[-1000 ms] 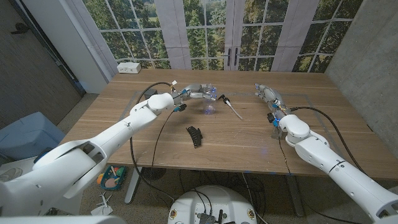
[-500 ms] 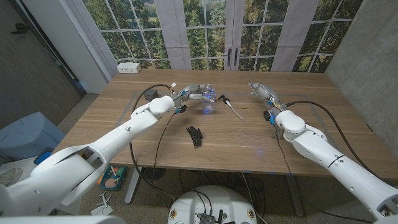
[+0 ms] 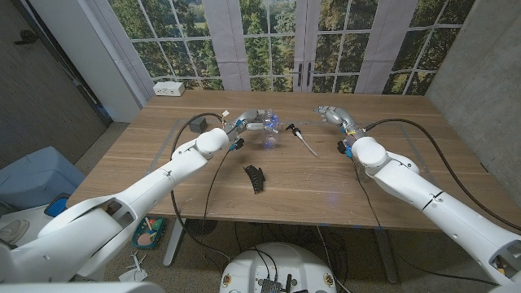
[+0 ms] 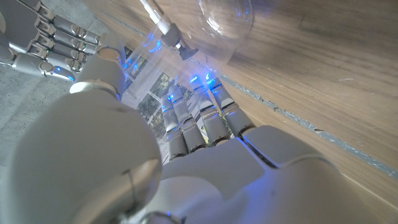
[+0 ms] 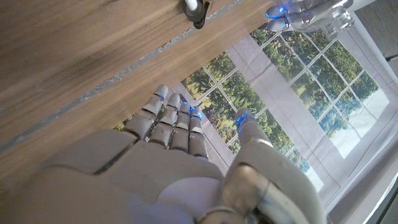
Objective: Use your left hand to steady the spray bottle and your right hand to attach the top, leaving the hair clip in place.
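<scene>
The spray bottle [image 3: 272, 133] is a clear plastic one at the far middle of the wooden table [image 3: 326, 179], seen from the head camera with the left hand [image 3: 257, 120] wrapped around it. Just beside it lies the spray top [image 3: 298, 137], black head with a thin white tube, resting on the wood apart from the bottle. The black hair clip [image 3: 256, 178] sits nearer the robot, well apart from both. The right hand [image 3: 331, 114] hovers beyond the top, holding nothing; its fingers look loosely extended, though they are small here.

In the left wrist view the fingers [image 4: 199, 121] of the left hand [image 4: 186, 162] press against the clear bottle [image 4: 217, 25], its round base showing against the table. The top's white tube [image 4: 158, 22] and the right hand [image 4: 46, 43] appear past it.

In the right wrist view the right hand [image 5: 180, 162] has its fingers [image 5: 171, 124] straight and slightly apart, thumb separate, nothing between them. The top's black head [image 5: 196, 9] lies on the wood, and the left hand [image 5: 305, 15] shows nearby.
</scene>
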Motion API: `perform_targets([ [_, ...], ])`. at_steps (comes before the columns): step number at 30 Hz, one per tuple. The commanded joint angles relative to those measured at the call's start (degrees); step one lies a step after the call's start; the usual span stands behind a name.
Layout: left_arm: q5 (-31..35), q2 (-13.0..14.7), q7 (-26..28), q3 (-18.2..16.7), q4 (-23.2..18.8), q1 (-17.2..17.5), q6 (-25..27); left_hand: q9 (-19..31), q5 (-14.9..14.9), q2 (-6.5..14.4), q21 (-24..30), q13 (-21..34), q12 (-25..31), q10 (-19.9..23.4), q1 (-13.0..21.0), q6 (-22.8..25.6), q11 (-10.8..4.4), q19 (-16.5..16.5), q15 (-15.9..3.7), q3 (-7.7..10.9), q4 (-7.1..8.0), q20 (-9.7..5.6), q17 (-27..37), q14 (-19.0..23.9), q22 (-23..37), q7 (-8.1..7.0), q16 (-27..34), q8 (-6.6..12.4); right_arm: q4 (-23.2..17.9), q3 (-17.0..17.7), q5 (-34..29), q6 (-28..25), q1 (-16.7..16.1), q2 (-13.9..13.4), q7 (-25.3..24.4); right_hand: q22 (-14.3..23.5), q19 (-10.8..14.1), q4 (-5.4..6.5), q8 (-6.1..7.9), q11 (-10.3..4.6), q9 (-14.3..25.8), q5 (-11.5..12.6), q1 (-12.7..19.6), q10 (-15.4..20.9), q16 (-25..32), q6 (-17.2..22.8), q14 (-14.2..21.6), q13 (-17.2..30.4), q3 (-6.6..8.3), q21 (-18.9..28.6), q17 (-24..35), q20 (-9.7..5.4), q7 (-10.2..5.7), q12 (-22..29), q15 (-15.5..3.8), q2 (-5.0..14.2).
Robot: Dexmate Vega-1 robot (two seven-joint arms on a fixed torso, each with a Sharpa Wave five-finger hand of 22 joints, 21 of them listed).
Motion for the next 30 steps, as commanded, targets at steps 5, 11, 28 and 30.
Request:
perform_targets([
  [5,-1.46,0.37,1.02,-0.8,-1.66,2.19,0.77,0.31,-0.37,11.74,0.54,0.08,0.34,20.47,12.43,19.6,-2.93,0.77,-9.54,5.25,5.09,-0.56,0.21,0.81,0.27,3.16,0.25,0.35,-5.46,-6.38,-13.98,-12.97,4.08,-0.39,-1.37,0.38,-1.56,-0.52,0.71,-0.68,0.27,-0.49,0.74,1.07,-0.87,2.04,-4.56,1.29,-1.24,-0.26,1.74,0.6,-0.7,0.81,-0.31,-1.57],
  [11,-1.99,1.1,1.37,-1.28,-2.85,3.25,1.32,0.35,-0.43,11.61,0.63,0.08,0.27,20.7,12.72,19.76,-2.97,0.84,-9.56,5.15,5.17,-0.65,0.25,0.96,0.29,3.22,0.24,0.36,-5.96,-9.61,-19.5,-17.9,6.07,0.71,-1.11,0.37,-2.19,-1.11,1.0,-2.12,0.35,-0.8,1.92,1.41,-0.97,2.86,-5.37,1.81,-1.48,-0.41,2.24,0.37,-1.93,1.1,-0.82,-2.23],
  [28,-2.66,1.68,1.4,-1.69,-3.2,4.09,1.21,0.44,-0.53,11.4,0.84,0.09,0.07,21.11,13.27,19.95,-2.89,1.0,-9.54,4.88,5.36,-0.84,0.3,1.18,0.33,3.23,0.17,0.28,-2.59,-18.69,-31.67,-29.57,12.06,5.84,1.62,0.14,-0.24,-1.78,3.12,-3.66,0.55,-1.45,10.21,5.59,0.91,8.05,-2.47,3.8,-0.95,0.38,3.53,1.16,-2.63,3.23,-2.3,-3.83],
  [30,-2.72,1.66,1.3,-1.7,-3.02,4.02,1.1,0.45,-0.53,11.38,0.86,0.09,0.05,21.16,13.33,19.97,-2.87,1.01,-9.55,4.85,5.37,-0.84,0.29,1.19,0.34,3.22,0.15,0.27,-1.73,-19.6,-32.59,-30.21,12.77,6.29,2.16,0.13,-0.14,-1.71,3.25,-3.77,0.56,-1.53,10.51,5.68,1.08,8.38,-2.26,3.98,-1.07,0.42,3.65,1.21,-2.75,3.32,-2.42,-3.98],
])
